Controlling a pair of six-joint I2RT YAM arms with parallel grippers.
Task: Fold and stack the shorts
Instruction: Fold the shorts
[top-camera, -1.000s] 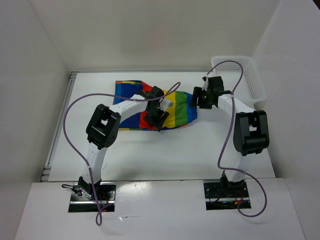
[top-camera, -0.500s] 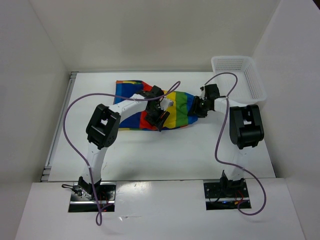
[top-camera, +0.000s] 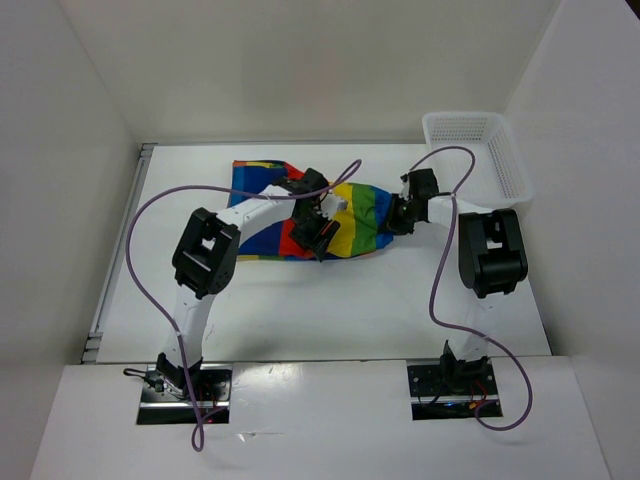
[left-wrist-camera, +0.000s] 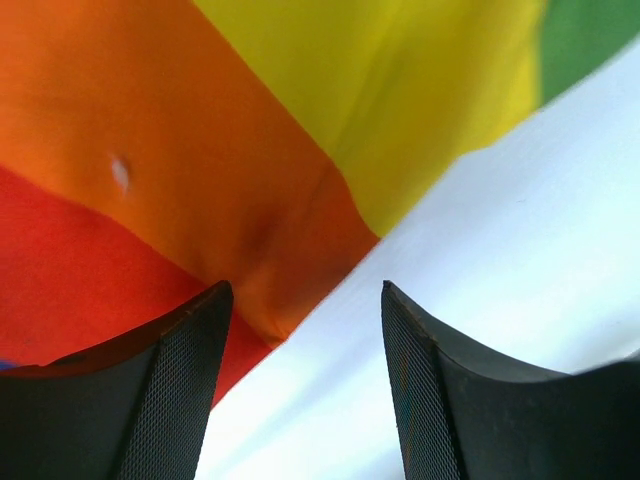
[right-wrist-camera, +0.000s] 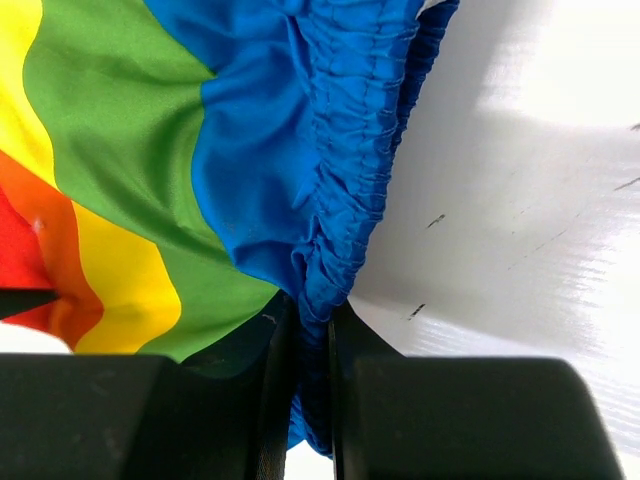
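Note:
The rainbow-striped shorts (top-camera: 362, 215) lie spread on the white table (top-camera: 300, 300), back centre. My left gripper (top-camera: 318, 234) hovers over their near edge. In the left wrist view it (left-wrist-camera: 305, 300) stands open, with the orange stripe's hem (left-wrist-camera: 290, 290) lying between the fingertips and bare table below. My right gripper (top-camera: 398, 218) sits at the shorts' right end. The right wrist view shows it (right-wrist-camera: 312, 322) shut on the gathered blue waistband (right-wrist-camera: 350, 150), with the green and yellow stripes (right-wrist-camera: 120, 140) spreading to the left.
A white mesh basket (top-camera: 480, 150) stands at the back right corner, just beyond the right arm. White walls close in the table on the left, back and right. Purple cables loop over both arms.
My right gripper came down and left from near the basket to the shorts' right end and shut on the blue waistband. The left gripper stayed where it was, open.

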